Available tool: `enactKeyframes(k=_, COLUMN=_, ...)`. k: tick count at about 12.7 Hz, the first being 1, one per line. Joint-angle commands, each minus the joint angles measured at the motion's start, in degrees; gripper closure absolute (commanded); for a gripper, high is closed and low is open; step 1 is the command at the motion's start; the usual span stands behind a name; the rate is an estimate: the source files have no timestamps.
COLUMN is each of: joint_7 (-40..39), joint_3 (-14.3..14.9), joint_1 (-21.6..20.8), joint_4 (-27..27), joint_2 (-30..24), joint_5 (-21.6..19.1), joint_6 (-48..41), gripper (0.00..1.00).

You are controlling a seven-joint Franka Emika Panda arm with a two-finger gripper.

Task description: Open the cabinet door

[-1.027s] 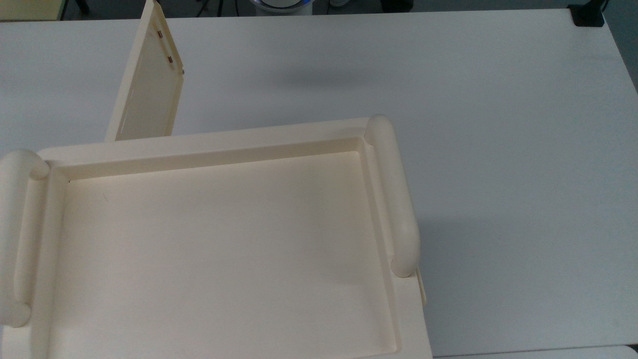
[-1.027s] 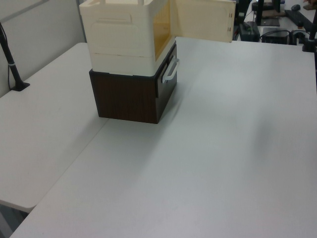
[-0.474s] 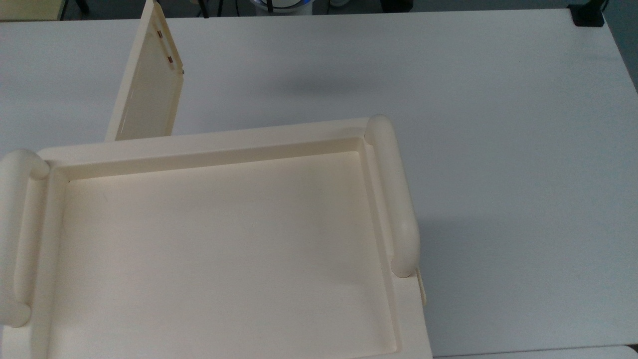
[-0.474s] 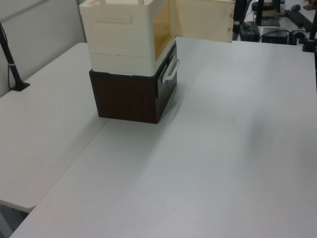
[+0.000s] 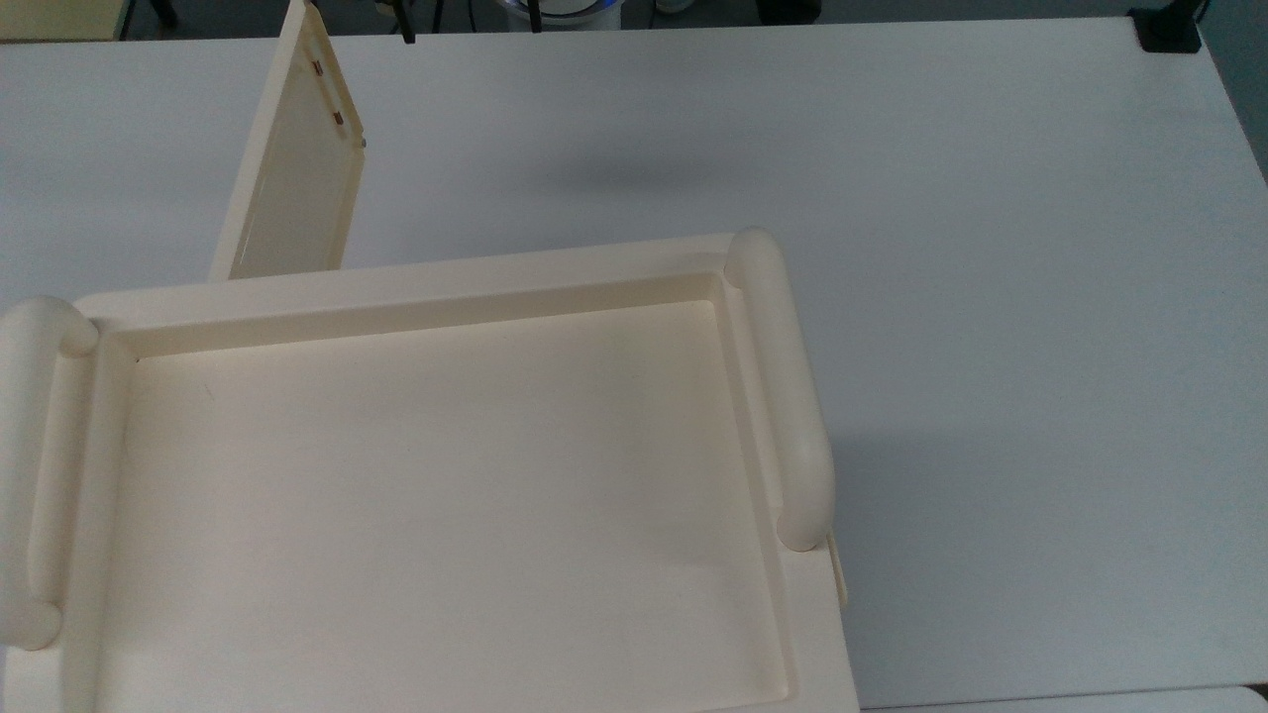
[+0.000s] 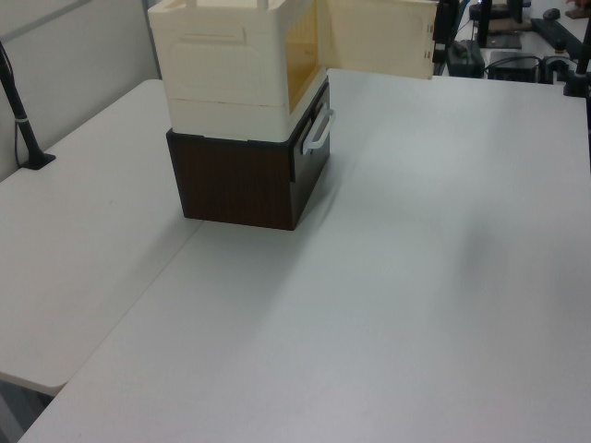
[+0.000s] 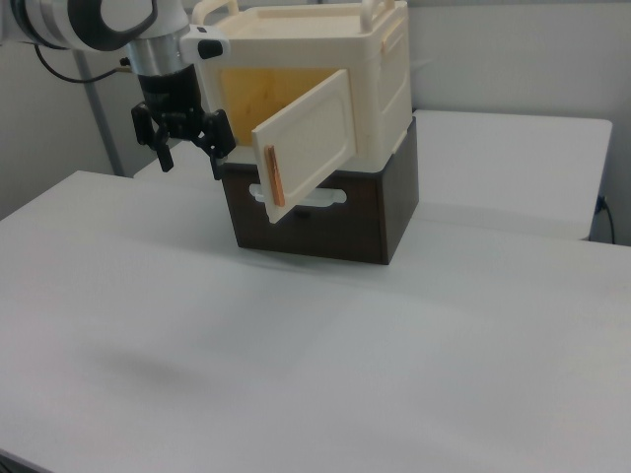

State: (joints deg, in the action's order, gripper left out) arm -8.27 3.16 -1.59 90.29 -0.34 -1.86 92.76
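White tabletop (image 7: 414, 335) carries a dark brown box (image 7: 325, 212) with the cream cabinet (image 7: 335, 69) stacked on top. The cabinet door (image 7: 306, 148) hangs swung wide open, its copper handle at the free edge. The claw (image 7: 187, 148) hovers just beside that edge, fingers spread, gripping nothing

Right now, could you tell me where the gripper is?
In the right view the gripper hangs open at upper left, just left of the swung-open cabinet door, apart from it.
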Motion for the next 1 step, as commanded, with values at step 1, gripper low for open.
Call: enactKeyframes(k=1, joint_7=1.07, joint_3=0.27, joint_1=-0.69, joint_4=0.15, joint_2=-0.01, joint_5=0.98, joint_6=1.19, gripper=0.0)
